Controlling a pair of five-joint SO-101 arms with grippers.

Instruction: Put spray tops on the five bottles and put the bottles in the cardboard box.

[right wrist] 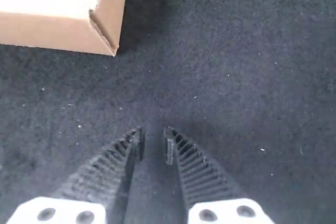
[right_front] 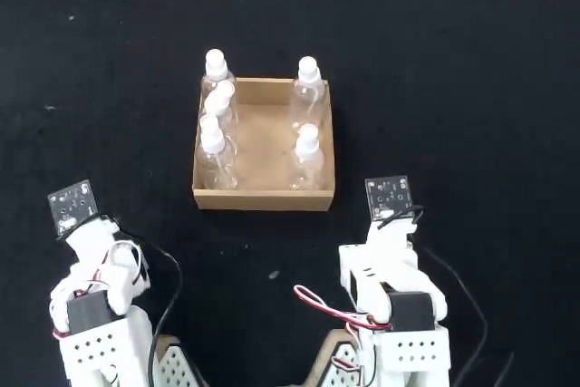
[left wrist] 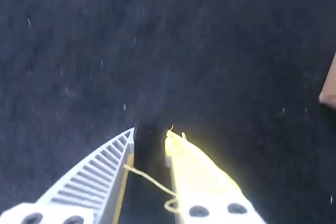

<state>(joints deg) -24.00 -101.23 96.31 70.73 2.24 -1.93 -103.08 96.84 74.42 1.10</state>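
Note:
The cardboard box [right_front: 264, 195] stands at the middle of the black table. Several clear bottles with white spray tops stand upright inside it: a row along one side wall [right_front: 216, 138] and two along the other [right_front: 307, 153]. My left arm [right_front: 95, 287] is folded back at the near left, well short of the box. Its gripper [left wrist: 151, 130] hangs shut over bare cloth, holding nothing. My right arm [right_front: 394, 287] is folded back at the near right. Its gripper [right wrist: 154, 129] is also shut and empty, a short way from the box's corner [right wrist: 105, 24].
Black cloth [right_front: 453, 88] covers the table on all sides of the box. Red and white cables [right_front: 331, 310] loop beside the right arm's base. A sliver of the box [left wrist: 329, 85] shows at the edge of the left wrist view.

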